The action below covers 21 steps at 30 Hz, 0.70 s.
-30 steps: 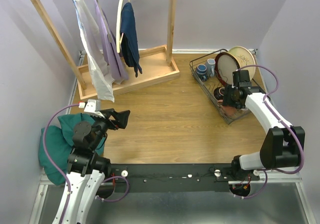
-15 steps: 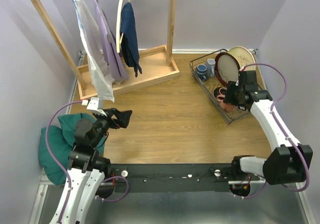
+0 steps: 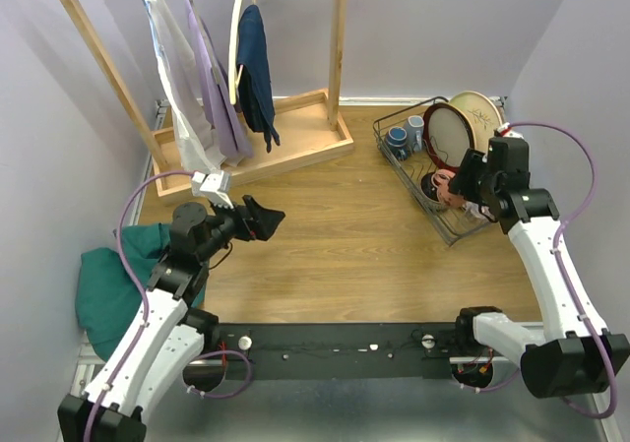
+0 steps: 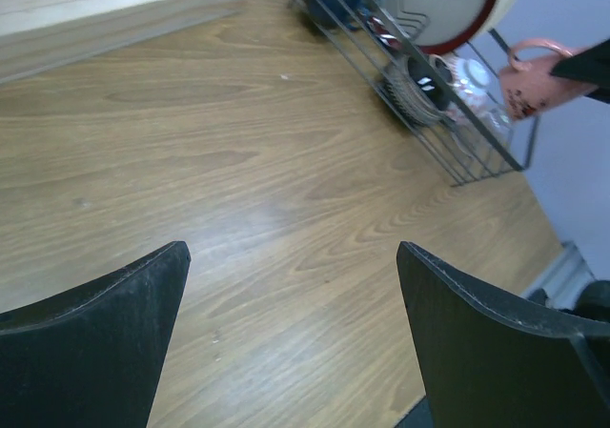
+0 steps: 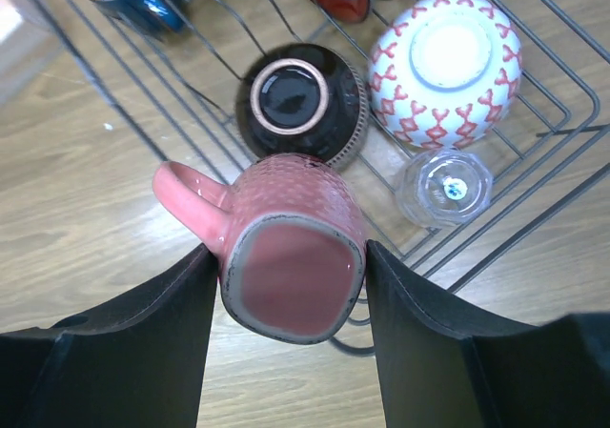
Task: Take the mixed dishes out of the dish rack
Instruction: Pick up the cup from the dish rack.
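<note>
Right gripper (image 5: 291, 290) partly closed across the body of a pink textured ceramic mug (image 5: 286, 204), base turned toward the wrist and handle jutting clear of the fingers, likely so the pads bear on the plain sides. The mug hangs above the near edge of the dark wire dish rack (image 4: 467, 161). Just beyond and below the gripper, inside the rack, sit an upturned black bowl (image 5: 300, 109), a white bowl with red pattern (image 5: 443, 61) and a clear glass (image 5: 443, 188). Left gripper (image 4: 291, 285) spread wide and empty, only bare wooden surface (image 4: 238, 161) beneath it, well apart from the rack, moving in toward the middle of the table.
</note>
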Tool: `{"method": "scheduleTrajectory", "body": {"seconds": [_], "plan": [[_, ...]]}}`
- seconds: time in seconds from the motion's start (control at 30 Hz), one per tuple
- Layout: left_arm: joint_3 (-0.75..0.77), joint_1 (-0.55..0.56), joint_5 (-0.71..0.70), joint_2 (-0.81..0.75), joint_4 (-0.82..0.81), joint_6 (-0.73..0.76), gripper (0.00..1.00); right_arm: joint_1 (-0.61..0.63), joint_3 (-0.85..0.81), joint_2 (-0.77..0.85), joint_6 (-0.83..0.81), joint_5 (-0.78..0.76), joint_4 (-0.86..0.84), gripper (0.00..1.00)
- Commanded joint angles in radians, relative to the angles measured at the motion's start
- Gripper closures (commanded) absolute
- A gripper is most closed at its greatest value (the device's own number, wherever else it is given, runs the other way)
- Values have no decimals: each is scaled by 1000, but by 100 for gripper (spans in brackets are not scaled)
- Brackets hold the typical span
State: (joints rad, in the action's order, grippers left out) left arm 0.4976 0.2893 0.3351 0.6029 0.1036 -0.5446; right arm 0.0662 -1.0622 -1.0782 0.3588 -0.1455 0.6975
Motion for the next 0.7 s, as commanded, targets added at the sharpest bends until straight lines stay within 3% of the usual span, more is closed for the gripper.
{"method": "scheduleTrajectory", "body": {"seconds": [0.0, 0.23, 0.43, 0.67], "plan": [[61, 111, -27, 86, -134, -44, 1, -2, -50, 50, 54, 107, -65, 95], [131, 316, -142, 288, -324, -120, 1, -2, 28, 101, 222, 479, -260, 95], [223, 457, -186, 466, -493, -195, 1, 1, 178, 126, 417, 651, -458, 97], [303, 534, -199, 624, -652, -248, 2, 17, 303, 136, 591, 765, -639, 97]]}}
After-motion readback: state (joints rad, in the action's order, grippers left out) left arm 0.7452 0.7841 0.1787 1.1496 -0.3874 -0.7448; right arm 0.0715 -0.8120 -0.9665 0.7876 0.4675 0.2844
